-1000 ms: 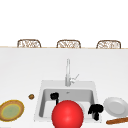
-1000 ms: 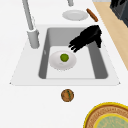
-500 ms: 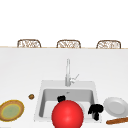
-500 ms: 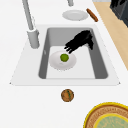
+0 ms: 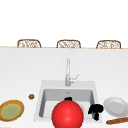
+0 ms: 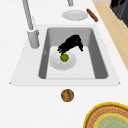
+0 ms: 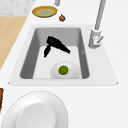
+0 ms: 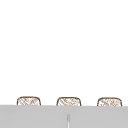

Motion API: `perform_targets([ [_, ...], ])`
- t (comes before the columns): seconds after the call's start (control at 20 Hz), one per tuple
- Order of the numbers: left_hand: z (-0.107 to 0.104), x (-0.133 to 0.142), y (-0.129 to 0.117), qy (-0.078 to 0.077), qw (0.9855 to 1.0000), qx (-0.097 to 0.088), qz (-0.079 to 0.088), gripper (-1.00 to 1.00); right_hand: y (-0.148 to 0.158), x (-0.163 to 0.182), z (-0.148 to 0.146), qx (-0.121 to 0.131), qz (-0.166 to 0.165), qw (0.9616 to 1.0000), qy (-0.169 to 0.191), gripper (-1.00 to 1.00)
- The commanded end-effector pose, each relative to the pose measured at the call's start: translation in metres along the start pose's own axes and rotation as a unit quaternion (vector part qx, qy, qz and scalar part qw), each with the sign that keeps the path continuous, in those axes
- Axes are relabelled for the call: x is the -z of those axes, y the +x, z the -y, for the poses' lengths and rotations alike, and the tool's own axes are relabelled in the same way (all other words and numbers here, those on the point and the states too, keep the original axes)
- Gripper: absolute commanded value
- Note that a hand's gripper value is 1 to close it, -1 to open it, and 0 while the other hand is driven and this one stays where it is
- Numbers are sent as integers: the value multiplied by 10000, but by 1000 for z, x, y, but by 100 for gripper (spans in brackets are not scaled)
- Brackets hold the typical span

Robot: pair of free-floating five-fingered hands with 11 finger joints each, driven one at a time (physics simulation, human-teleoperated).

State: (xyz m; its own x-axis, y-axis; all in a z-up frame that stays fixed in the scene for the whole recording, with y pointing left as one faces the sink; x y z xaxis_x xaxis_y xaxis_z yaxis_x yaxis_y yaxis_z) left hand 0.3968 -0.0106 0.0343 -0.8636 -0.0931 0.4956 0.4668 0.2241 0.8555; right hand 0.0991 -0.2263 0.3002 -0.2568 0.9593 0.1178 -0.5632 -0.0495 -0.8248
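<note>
While my right hand hangs at the sink's front right corner, grip state not readable, my left hand is down inside the basin. Left fingers released, stretched out straight toward the green lime, thumb hanging apart below them. Left side view: fingertips meet the top of the lime. Right side view: they seem to stop short above it, so contact cannot be confirmed. Lime sits in the middle of a small white plate on the basin floor, on the faucet side. Front view: a red ball covers the basin's middle. Counter, left of sink: a brown nut, near it a yellow-rimmed plate. Counter, right of sink: a white dish, with a rolling pin just beside it
</note>
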Motion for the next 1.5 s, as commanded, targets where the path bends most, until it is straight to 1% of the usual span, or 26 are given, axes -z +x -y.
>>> perform_targets([
  [0.0,19,19,-28,-83,9998,-176,-79,-100,0,0,0,0,0,10000,0,0],
  [0.1,26,29,-36,-118,9993,-320,-123,-100,0,0,0,0,0,10000,0,0],
  [0.15,29,33,-35,-105,9988,-457,-134,-100,0,0,0,0,0,10000,0,0],
  [0.25,27,35,-35,-95,9970,-761,-147,-100,0,0,0,0,0,10000,0,0],
  [0.3,27,32,-42,-95,9960,-876,-132,-100,0,0,0,0,0,10000,0,0],
  [0.35,30,38,-49,-86,9953,-952,-125,-100,0,0,0,0,0,10000,0,0],
  [0.4,34,41,-57,-14,9953,-964,-122,-100,0,0,0,0,0,10000,0,0],
  [0.5,40,48,-68,-4,9945,-1038,-110,-100,0,0,0,0,0,10000,0,0],
  [0.65,48,55,-86,-50,9931,-1162,-120,-100,0,0,0,0,0,10000,0,0],
  [0.7,51,55,-93,-99,9927,-1194,-150,-100,0,0,0,0,0,10000,0,0],
  [0.75,56,52,-97,-118,9926,-1193,-186,-100,0,0,0,0,0,10000,0,0],
  [0.8,63,51,-101,-112,9927,-1184,-187,-100,0,0,0,0,0,10000,0,0],
  [0.9,72,51,-111,-164,9933,-1130,-202,-100,0,0,0,0,0,10000,0,0],
  [0.95,75,46,-119,-175,9937,-1089,-204,-100,0,0,0,0,0,10000,0,0],
  [1.0,78,42,-129,-144,9939,-1077,-199,-100,0,0,0,0,0,10000,0,0],
  [1.05,78,42,-141,-204,9932,-1137,-171,-100,0,0,0,0,0,10000,0,0],
  [1.1,81,43,-150,-229,9928,-1160,-165,-100,0,0,0,0,0,10000,0,0],
  [1.2,88,49,-167,-248,9932,-1120,-174,-100,0,0,0,0,0,10000,0,0],
  [1.25,88,54,-169,-296,9922,-1196,-168,-100,0,0,0,0,0,10000,0,0],
  [1.35,84,58,-163,-215,9914,-1277,-194,-100,0,0,0,0,0,10000,0,0],
  [1.4,82,61,-159,-225,9908,-1309,-243,-100,0,0,0,0,0,10000,0,0],
  [1.45,82,64,-155,-267,9907,-1294,-308,-100,0,0,0,0,0,10000,0,0],
])
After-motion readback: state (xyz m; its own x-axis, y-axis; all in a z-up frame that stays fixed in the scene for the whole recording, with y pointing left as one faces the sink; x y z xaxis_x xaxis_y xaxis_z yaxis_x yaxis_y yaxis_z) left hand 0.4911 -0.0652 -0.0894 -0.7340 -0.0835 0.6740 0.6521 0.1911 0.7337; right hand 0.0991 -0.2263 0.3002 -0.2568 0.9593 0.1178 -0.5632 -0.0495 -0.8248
